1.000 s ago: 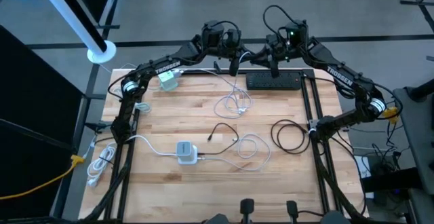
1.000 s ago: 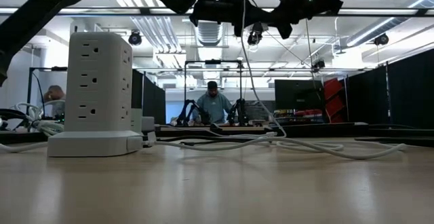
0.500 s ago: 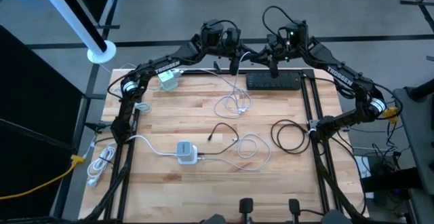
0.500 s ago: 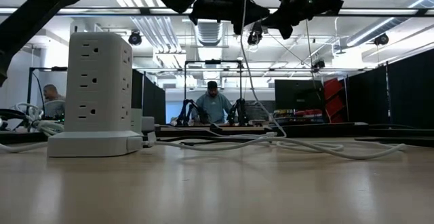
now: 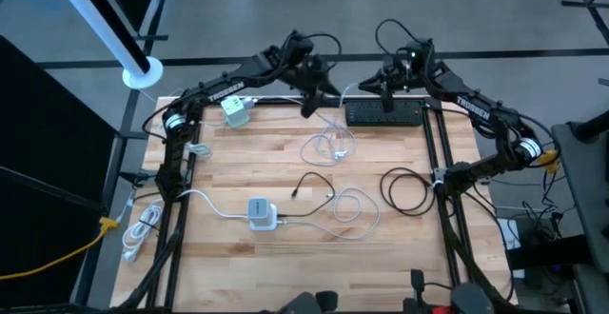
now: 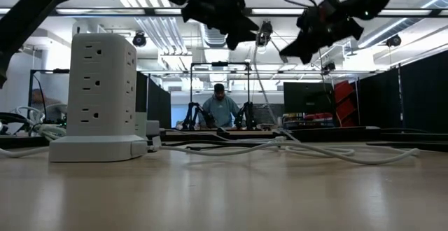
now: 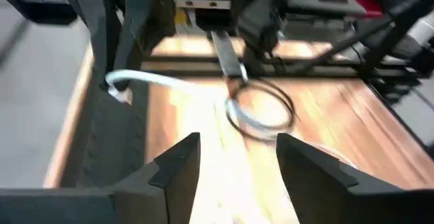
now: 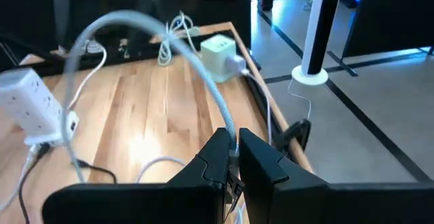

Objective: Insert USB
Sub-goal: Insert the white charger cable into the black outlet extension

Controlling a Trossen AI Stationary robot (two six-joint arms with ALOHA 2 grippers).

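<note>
A white braided USB cable (image 8: 203, 81) arcs out of my right gripper (image 8: 234, 142), which is shut on it high above the table's far edge (image 5: 360, 88). The cable's loose coils (image 5: 333, 145) lie on the wood below. Its plug is hidden between the fingers. My left gripper (image 7: 237, 142) is open with nothing between its fingers. It hangs tipped downward just left of the cable (image 5: 307, 107). A black power strip (image 5: 383, 114) lies at the far edge, under the right gripper. A white tower power strip (image 5: 262, 212) stands upright on its base nearer the front. My right gripper pinches the white cable between its two fingers at one end of it (image 8: 232, 141). The fingers point nearly level, toward the table's left. From the fingers the cable rises in a slack arc, then drops to its coils on the table.
A green charger (image 5: 236, 114) sits at the far left. A black cable coil (image 5: 407, 192) lies at the right and a thin black lead (image 5: 309, 183) in the middle. White cord bundles (image 5: 143, 228) lie near the left edge. A person (image 6: 220, 108) stands in the room beyond.
The two grippers, close together above the far edge a second ago, have come apart. My left gripper has tipped downward and drawn away toward the table's left. My right gripper has sunk lower with the white cable, which now hangs from it alone.
</note>
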